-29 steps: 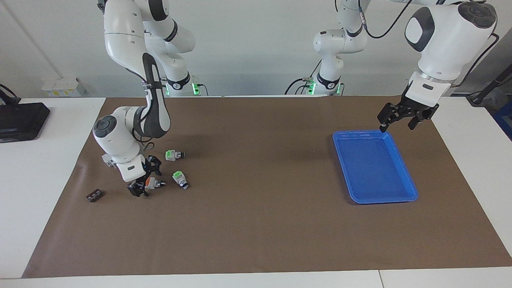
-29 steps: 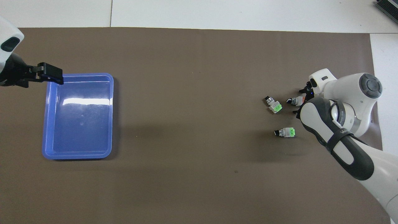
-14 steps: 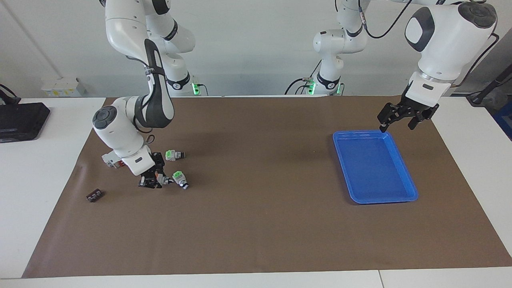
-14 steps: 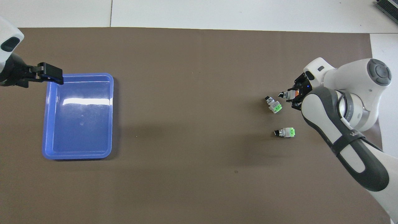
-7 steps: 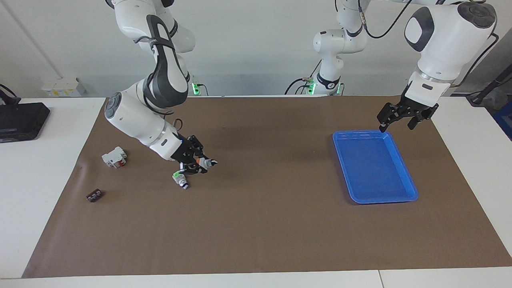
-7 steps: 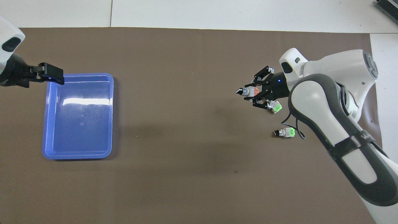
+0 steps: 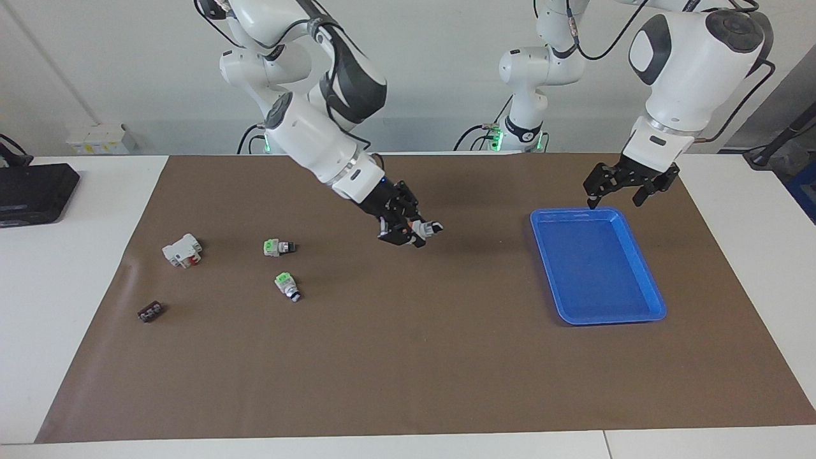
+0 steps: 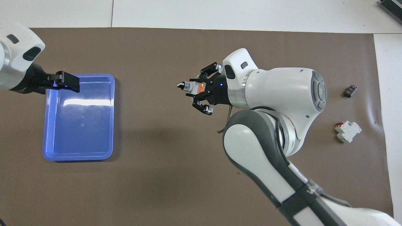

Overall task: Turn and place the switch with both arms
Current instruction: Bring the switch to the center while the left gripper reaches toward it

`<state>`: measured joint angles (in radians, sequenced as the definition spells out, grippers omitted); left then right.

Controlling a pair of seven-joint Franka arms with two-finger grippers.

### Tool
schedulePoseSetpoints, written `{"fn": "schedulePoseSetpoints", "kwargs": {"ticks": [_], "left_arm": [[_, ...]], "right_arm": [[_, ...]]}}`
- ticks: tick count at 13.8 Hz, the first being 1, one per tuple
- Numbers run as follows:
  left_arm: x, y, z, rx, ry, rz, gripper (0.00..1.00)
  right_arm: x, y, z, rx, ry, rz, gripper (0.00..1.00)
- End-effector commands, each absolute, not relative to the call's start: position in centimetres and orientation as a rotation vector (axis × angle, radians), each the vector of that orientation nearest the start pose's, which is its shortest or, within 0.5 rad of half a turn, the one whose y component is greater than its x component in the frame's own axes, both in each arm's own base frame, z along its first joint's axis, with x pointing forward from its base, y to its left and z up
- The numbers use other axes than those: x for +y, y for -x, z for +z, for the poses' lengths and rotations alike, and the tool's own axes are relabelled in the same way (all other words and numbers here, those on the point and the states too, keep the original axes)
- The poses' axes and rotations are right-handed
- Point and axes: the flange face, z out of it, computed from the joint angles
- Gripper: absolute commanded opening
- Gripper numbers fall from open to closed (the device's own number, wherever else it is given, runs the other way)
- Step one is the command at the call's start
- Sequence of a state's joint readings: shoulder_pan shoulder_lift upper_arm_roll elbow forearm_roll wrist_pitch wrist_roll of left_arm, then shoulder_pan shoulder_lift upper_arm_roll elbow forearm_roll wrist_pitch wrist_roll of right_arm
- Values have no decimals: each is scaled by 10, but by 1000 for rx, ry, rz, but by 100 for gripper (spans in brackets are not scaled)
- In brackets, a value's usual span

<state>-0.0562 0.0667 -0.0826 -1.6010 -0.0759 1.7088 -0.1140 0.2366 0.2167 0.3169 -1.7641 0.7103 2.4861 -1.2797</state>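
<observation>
Two hands in play: my right hand (image 7: 413, 233) is clamped on the switch (image 8: 192, 87), carrying it in the air over mid-table; my left hand (image 7: 616, 189) hangs spread and empty over the blue tray (image 7: 647, 288); next, I judge, comes a handover calling for careful alignment.

The switch (image 7: 422, 228) (image 8: 193, 87) is a small white box with a black-and-silver knob at one end and an orange cap on the face turned up. It lies roughly level in the air, clamped in the right gripper (image 7: 408, 231) (image 8: 201, 90), above the bare brown mat near the middle of the table. Its knob sticks out past the fingertips and points toward the left arm's end. It touches nothing but the fingers (image 8: 211, 66); the greenish patch cannot be made out
</observation>
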Motion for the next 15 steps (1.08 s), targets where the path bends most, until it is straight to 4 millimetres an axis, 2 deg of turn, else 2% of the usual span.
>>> {"fn": "schedulePoseSetpoints", "kwargs": {"ticks": [1, 4, 9, 11, 13, 14, 15], "left_arm": [[-93, -570, 587, -45, 3392, -87, 93], [-105, -567, 587, -210, 3523, -21, 93], [-103, -570, 604, -561, 3809, 48, 85], [-112, -570, 605, -717, 3809, 123, 80], [-123, -567, 605, -833, 3791, 188, 77], [-139, -564, 604, -924, 3776, 272, 72], [-145, -563, 604, -1019, 3751, 309, 70]], "right_arm": [[333, -555, 539, -1540, 2031, -958, 0], [331, -543, 562, -1550, 2018, -987, 0], [339, -532, 554, -1620, 2017, -960, 0], [340, -530, 551, -1672, 2022, -953, 0], [352, -523, 553, -1696, 2021, -944, 0], [352, -523, 552, -1706, 2039, -939, 0], [356, -521, 553, -1713, 2052, -936, 0]]}}
